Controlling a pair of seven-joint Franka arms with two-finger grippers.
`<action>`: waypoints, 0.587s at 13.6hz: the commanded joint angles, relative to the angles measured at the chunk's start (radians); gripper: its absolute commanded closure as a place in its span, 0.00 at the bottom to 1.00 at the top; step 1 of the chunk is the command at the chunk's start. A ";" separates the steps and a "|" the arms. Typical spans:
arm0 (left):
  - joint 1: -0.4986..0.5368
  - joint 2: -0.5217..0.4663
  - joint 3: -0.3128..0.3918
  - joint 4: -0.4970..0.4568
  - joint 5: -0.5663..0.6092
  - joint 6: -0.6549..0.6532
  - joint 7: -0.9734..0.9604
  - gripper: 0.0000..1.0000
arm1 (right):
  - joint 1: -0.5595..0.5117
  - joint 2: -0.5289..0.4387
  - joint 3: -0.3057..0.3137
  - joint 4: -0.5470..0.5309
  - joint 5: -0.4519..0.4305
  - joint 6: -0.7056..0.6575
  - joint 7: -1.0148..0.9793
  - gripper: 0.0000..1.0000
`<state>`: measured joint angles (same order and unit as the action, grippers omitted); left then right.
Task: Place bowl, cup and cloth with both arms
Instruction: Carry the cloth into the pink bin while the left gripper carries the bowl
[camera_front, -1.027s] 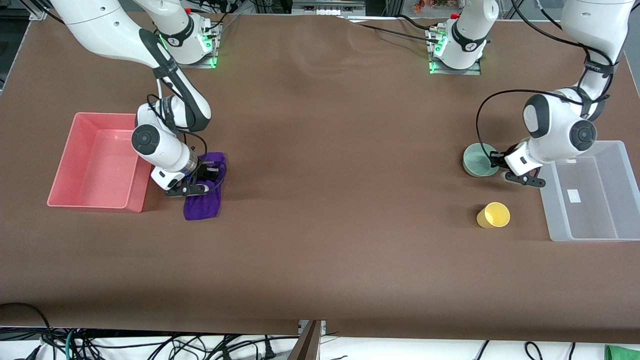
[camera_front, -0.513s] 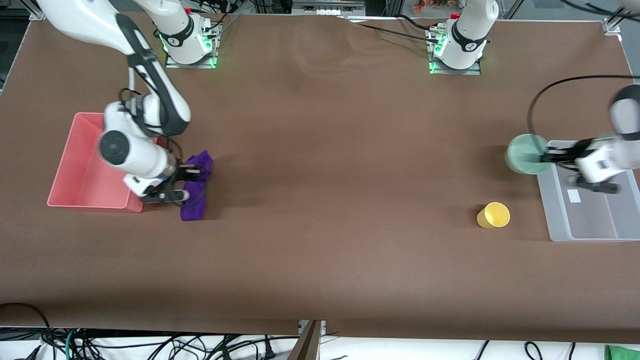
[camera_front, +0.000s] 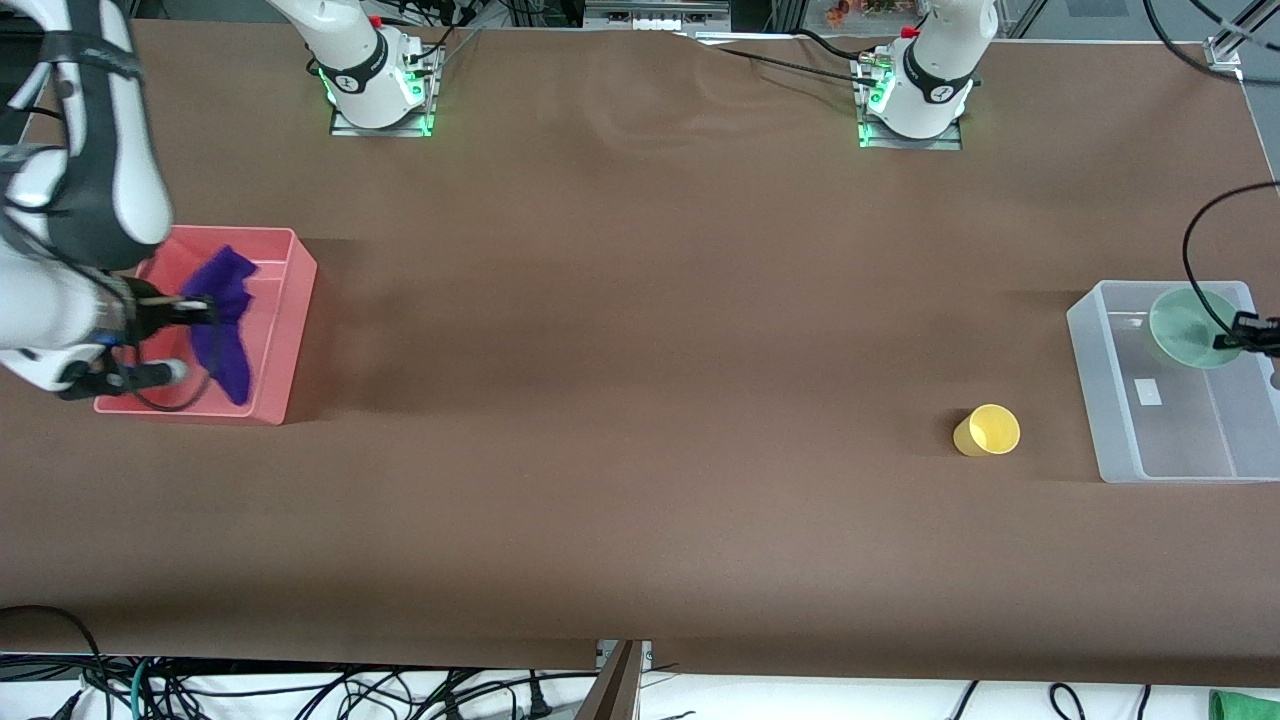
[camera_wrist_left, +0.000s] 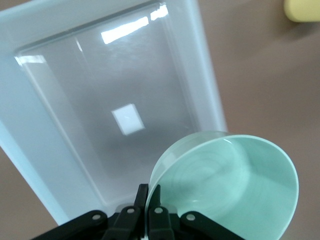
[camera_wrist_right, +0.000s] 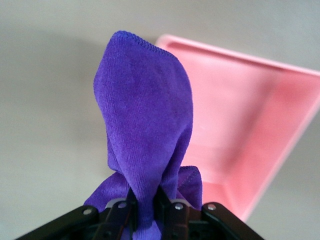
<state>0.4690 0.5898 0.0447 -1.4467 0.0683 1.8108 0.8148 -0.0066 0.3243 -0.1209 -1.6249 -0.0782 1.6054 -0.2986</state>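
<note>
Brown counter (camera_front: 640, 400): left end effector (camera_wrist_left: 148, 205) pinches the mint bowl (camera_front: 1190, 327) over the clear bin (camera_front: 1110, 420); right end effector (camera_wrist_right: 146, 210) clamps the purple cloth (camera_front: 222, 320), seemingly over the pink bin (camera_front: 290, 330). Yellow cup (camera_front: 987, 431) stands nearer the left arm.

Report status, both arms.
Left end effector shut on bowl over clear bin. Right end effector holds cloth over pink bin. Cup waiting.

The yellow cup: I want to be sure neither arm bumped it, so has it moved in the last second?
No. The yellow cup sits at the same spot on the table, beside the clear bin, just as before.
</note>
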 joint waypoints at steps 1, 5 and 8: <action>0.011 0.108 -0.011 0.075 0.007 0.089 0.040 1.00 | 0.001 0.004 -0.080 -0.055 -0.014 -0.006 -0.080 1.00; 0.031 0.151 -0.012 0.074 0.005 0.162 0.075 0.00 | -0.010 -0.013 -0.134 -0.249 -0.014 0.170 -0.083 1.00; 0.013 0.086 -0.029 0.085 0.007 0.124 0.058 0.00 | -0.018 -0.018 -0.146 -0.349 -0.012 0.325 -0.099 0.94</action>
<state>0.4906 0.7284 0.0342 -1.3846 0.0682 1.9831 0.8614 -0.0194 0.3455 -0.2643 -1.8956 -0.0798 1.8480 -0.3752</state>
